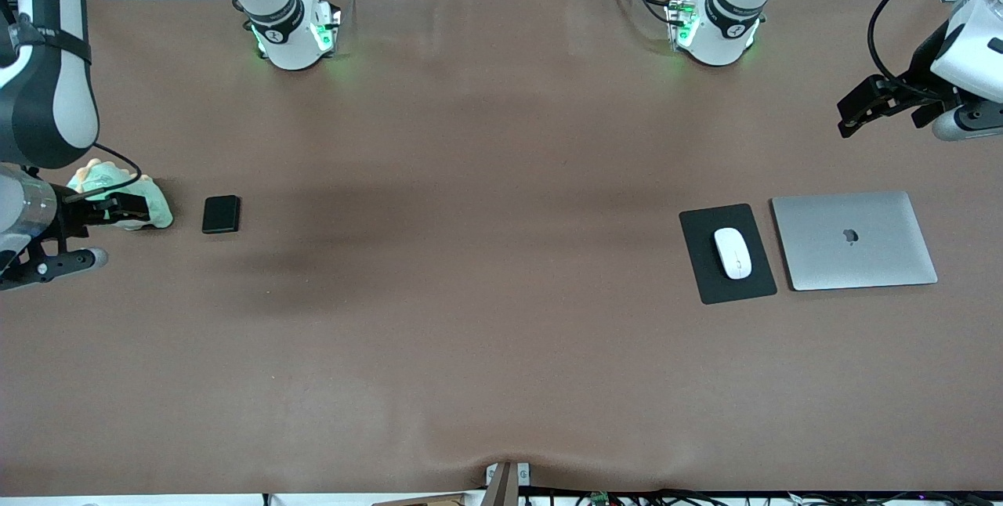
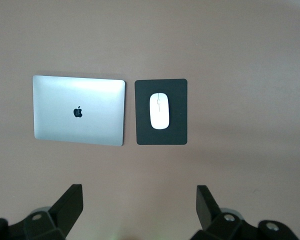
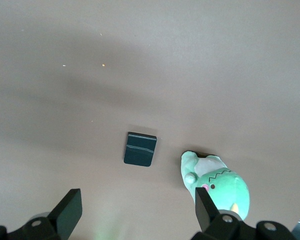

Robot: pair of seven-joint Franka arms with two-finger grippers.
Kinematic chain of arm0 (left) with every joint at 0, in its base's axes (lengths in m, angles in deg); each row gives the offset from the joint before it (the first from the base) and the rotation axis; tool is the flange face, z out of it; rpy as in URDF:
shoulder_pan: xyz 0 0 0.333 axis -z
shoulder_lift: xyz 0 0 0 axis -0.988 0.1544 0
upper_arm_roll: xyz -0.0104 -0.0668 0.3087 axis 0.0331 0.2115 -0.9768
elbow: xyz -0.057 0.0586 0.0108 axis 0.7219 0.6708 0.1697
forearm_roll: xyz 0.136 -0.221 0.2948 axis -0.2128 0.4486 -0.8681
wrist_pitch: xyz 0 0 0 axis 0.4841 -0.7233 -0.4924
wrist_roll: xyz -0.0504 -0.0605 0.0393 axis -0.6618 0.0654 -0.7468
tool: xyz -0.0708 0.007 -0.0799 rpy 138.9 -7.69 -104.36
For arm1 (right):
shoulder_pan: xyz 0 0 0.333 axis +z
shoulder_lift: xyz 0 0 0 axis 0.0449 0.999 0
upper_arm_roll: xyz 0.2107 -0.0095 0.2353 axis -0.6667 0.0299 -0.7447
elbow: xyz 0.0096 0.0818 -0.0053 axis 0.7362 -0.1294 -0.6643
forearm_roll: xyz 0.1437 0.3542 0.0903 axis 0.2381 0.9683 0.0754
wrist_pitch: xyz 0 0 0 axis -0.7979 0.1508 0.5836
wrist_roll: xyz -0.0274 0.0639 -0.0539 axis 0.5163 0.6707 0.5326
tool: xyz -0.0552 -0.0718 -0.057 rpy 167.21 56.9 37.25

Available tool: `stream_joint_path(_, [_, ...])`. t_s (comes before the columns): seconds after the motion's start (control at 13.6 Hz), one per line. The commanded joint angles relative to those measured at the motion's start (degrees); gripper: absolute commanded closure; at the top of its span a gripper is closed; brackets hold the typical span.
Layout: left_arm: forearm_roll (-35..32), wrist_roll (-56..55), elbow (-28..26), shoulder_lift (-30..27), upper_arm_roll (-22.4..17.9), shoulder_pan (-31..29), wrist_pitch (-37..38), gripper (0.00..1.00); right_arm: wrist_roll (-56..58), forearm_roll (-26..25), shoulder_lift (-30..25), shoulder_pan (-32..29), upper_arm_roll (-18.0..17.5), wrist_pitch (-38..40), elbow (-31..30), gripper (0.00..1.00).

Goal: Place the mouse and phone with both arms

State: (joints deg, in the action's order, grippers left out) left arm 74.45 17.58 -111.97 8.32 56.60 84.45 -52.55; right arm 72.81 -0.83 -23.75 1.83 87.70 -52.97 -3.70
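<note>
Here, the left gripper [image 2: 139, 210] hangs at the frame's upper right, jaws wide apart, holding nothing. The right gripper [image 3: 138, 212] at middle left is wide too, empty, over a green toy [image 1: 125, 196]. The mouse [image 1: 732, 252] sits on its black pad [image 1: 701, 271] beside the laptop [image 1: 854, 240]; the phone [image 1: 221, 214] lies beside the toy.

One white mouse [image 1: 732, 252], one black phone [image 1: 221, 214], one mouse pad [image 1: 705, 271], one silver laptop [image 1: 854, 240] and one green plush toy [image 1: 157, 208] share a brown table [image 1: 470, 334] with four robot arms.
</note>
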Motion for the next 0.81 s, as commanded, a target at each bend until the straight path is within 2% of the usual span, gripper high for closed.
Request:
stream_joint_path(0.0, [0.42, 0.74, -0.17, -0.62, 0.41, -0.69, 0.87, 0.0, 0.62, -0.18, 1.93, -0.22, -0.05, 6.5, 7.98, 0.0])
stream_joint_path(0.07, [0.42, 0.83, -0.26, -0.79, 0.32, -0.69, 0.87, 0.0, 0.62, 2.97, 1.32, -0.05, -0.06, 10.02, 9.49, 0.0])
stream_joint_path(0.15, [0.42, 0.92, -0.17, -0.88, 0.23, -0.78, 1.31, 0.0, 2.27, 9.0, 0.44, -0.83, 0.29, 10.57, 9.59, 0.0])
stream_joint_path(0.37, [0.42, 0.92, 0.18, -0.71, -0.03, -1.05, 1.31, 0.0, 1.32, 8.89, -0.88, -0.57, 0.39, 12.33, 11.69, 0.0])
stream_joint_path(0.44, [0.42, 0.92, 0.09, -0.79, -0.03, -1.05, 1.66, 0.0, 1.32, 9.15, -3.06, -0.49, 0.3, 13.99, 11.7, 0.0])
stream_joint_path(0.66, [0.42, 1.01, 0.18, -1.06, -0.21, -1.05, 2.1, 0.0, 0.88, 9.15, -8.17, 0.83, 0.12, 15.32, 9.52, 0.0])
stream_joint_path(0.73, [0.42, 1.01, 0.18, -1.15, -0.21, -1.05, 2.1, 0.0, -0.69, 9.15, -10.36, 0.92, 0.12, 14.37, 6.63, 0.0])
